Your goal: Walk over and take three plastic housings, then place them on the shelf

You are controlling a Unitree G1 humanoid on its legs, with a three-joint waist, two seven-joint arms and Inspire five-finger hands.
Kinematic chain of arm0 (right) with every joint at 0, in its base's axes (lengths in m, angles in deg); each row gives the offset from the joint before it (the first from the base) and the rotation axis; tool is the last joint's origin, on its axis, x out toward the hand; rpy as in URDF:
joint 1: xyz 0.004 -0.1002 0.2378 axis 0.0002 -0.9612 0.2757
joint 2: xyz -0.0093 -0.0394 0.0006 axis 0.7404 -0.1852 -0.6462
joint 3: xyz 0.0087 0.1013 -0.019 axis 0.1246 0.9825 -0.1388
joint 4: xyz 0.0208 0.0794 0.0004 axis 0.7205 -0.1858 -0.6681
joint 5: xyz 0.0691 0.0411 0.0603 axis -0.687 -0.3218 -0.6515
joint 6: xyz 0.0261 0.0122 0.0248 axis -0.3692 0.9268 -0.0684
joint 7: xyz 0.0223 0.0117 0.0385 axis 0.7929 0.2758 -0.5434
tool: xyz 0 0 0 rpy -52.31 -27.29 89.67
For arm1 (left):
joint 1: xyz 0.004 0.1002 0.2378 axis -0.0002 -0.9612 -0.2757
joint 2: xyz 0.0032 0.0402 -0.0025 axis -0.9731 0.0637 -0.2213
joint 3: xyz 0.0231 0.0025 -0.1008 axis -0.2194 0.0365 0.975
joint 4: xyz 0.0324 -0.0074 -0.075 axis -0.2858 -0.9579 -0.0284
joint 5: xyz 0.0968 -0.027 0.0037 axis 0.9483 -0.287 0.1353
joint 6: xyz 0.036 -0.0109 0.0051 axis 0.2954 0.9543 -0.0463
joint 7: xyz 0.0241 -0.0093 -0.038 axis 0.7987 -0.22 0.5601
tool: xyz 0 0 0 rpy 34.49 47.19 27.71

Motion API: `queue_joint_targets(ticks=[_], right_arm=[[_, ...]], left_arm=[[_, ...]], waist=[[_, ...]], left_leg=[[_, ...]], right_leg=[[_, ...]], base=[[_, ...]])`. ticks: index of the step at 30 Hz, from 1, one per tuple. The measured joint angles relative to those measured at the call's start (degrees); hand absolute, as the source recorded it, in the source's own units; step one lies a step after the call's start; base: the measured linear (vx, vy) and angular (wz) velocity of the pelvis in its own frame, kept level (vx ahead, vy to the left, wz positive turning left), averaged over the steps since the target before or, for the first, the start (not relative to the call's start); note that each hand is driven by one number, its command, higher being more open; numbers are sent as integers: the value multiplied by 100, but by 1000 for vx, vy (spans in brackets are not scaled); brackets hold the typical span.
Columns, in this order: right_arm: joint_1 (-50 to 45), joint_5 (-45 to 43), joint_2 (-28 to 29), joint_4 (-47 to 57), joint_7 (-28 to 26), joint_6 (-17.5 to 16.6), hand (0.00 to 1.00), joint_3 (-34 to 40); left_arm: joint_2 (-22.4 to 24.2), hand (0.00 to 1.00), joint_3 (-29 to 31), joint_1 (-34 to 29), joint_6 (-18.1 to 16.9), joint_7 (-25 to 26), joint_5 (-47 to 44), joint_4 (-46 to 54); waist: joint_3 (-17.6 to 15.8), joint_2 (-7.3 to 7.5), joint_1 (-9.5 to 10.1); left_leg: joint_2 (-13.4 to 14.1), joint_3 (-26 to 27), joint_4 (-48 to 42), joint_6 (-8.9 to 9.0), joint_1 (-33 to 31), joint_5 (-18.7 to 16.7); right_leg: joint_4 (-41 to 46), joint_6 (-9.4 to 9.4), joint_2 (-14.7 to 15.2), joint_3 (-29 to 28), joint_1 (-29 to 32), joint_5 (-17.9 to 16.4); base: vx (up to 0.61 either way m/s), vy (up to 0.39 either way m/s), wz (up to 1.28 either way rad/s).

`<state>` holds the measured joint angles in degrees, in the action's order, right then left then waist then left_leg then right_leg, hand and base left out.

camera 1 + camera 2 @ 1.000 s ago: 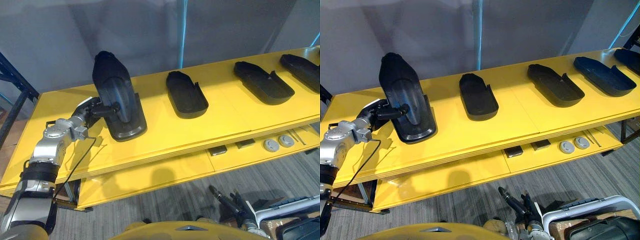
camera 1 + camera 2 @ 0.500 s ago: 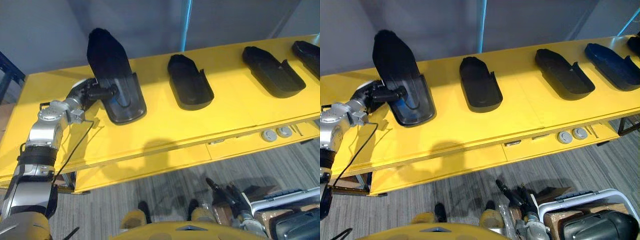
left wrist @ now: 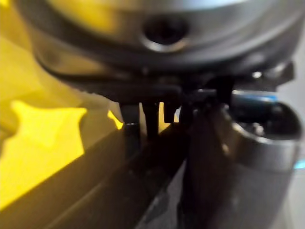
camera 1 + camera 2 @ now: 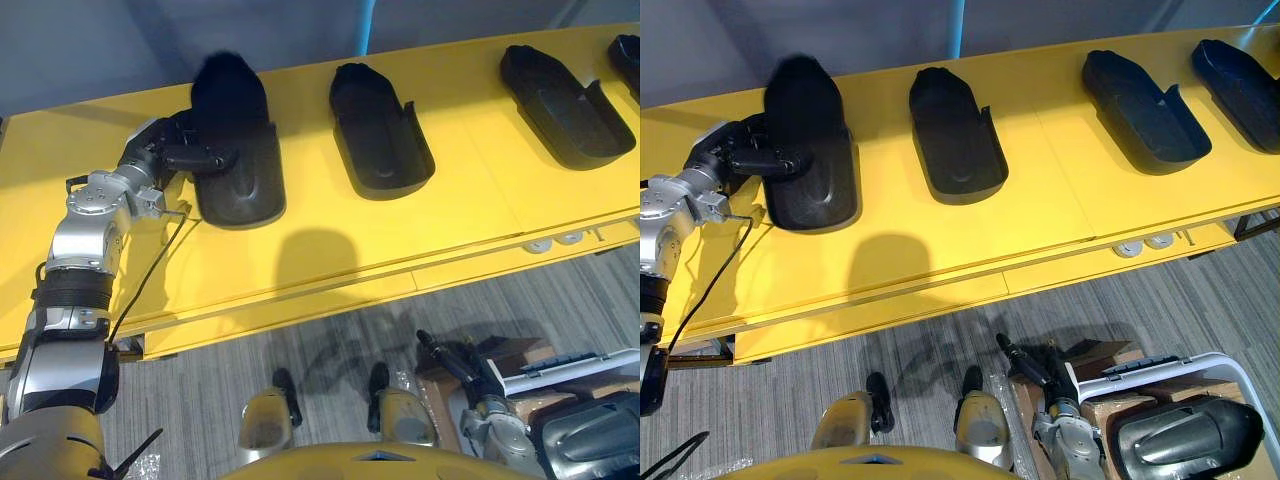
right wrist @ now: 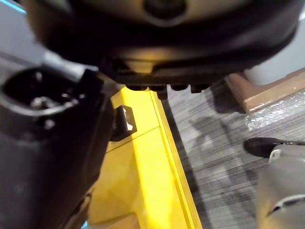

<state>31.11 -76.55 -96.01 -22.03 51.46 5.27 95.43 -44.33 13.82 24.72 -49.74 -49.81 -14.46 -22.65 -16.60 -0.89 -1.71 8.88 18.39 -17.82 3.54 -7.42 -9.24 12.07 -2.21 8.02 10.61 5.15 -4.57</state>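
Pointing narrow end rearward, plastic housing, long axis front-to-back on shelf, left hand letting go of it.

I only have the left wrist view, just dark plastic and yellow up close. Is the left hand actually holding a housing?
Observer: No, the left hand is opening its fingers at the side edge of the leftmost housing on the yellow shelf.
Operator: How many others up there?
Observer: Four more lie in a row to its right: a second housing, a third housing, a fourth housing and a fifth housing.
Operator: And the right hand?
Observer: The right hand hangs low over the floor, fingers relaxed, holding nothing.
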Motion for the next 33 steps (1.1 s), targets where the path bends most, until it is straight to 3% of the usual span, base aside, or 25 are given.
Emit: queue_joint_targets(ticks=[9, 19, 27, 33], right_arm=[[-7, 4, -33, 0, -1, 0, 100, -50], [-148, 12, -27, -14, 1, 8, 100, -49], [-277, 15, 17, -187, -2, 35, 100, -50], [-433, 15, 103, -292, 13, 33, 100, -69]], left_arm=[[-106, 100, -4, -59, -6, -642, 379, 7], [-119, 100, -37, -312, 10, -720, 391, 53], [14, 100, -111, -517, -4, -324, 704, -56], [118, 100, -227, -540, -111, 795, 1436, -105]], waist=[[7, -105, 23], [111, -222, 0], [459, -191, -16], [621, -146, -3]], left_leg=[[53, 6, 6, 13, 108, -9], [47, 48, 225, 48, 340, 48], [44, 119, 439, 134, 590, 126], [-31, 161, 821, 128, 801, 361]], right_leg=[[167, -49, 2, 10, -36, -124], [54, -74, 34, 35, -222, -123], [-200, -124, -6, 68, -450, -74], [-507, -122, -15, 130, -632, 99]], base=[[-3, -7, 0], [1, 2, -1], [26, -6, -2], [-16, -1, 2]])
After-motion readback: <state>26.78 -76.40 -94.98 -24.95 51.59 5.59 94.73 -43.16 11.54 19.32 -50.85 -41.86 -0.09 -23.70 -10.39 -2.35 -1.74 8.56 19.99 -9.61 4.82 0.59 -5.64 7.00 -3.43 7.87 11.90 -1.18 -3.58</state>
